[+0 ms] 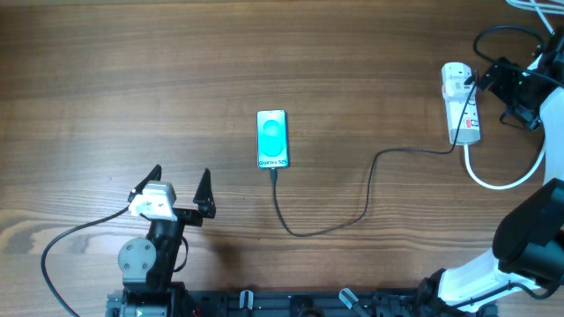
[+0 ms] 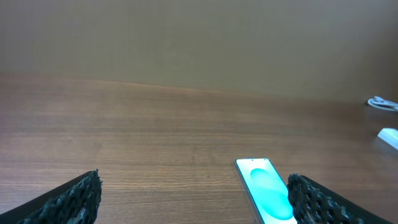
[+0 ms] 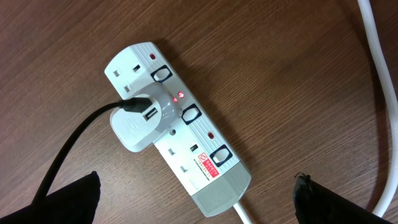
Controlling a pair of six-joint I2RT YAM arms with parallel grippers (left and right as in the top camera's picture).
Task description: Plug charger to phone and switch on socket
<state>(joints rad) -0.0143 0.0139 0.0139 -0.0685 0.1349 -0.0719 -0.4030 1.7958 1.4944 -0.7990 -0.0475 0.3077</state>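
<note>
The phone (image 1: 272, 138) lies flat mid-table with its turquoise screen lit, and also shows in the left wrist view (image 2: 264, 190). The charger, a thin black cable (image 1: 370, 167), runs from the phone's near short end, where its tip meets the edge, in a loop to the white adapter (image 3: 140, 124). The adapter sits in the socket (image 1: 461, 106), a white power strip at the far right. A small red light (image 3: 180, 95) glows beside the adapter. My right gripper (image 3: 196, 199) is open above the table beside the socket. My left gripper (image 1: 181, 189) is open and empty, left of the phone.
The thick white cord (image 1: 493, 183) curves from the socket toward the right edge, and also shows in the right wrist view (image 3: 379, 81). The robots' black cables lie at the far right (image 1: 507, 40) and the near left (image 1: 79, 231). The arm bases stand along the front edge.
</note>
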